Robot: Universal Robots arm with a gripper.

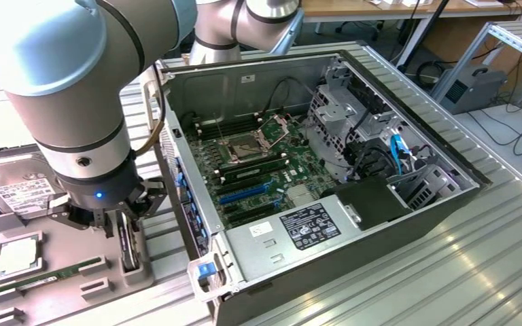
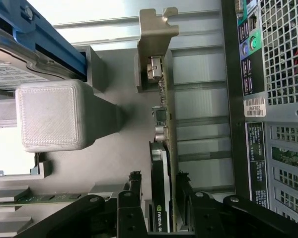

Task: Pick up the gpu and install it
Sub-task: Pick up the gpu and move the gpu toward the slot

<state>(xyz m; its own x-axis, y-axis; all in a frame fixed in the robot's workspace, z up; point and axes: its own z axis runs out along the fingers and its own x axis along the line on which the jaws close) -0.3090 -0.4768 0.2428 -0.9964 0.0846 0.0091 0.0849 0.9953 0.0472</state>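
The gpu stands on edge in a grey holder, just beside the computer case. My gripper is open around its two flat faces. Judged light, stiff, fragile: grip bare board, avoid components.

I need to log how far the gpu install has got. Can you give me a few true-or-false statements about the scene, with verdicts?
1. The gpu stands on edge in the gray tray, outside the computer case. True.
2. The gripper is reaching into the computer case. False: it is down at the gpu, over the tray.
3. The computer case is open, with the motherboard showing. True.
4. The RAM stick lies on top of the hard drive. False: they lie apart on the tray.
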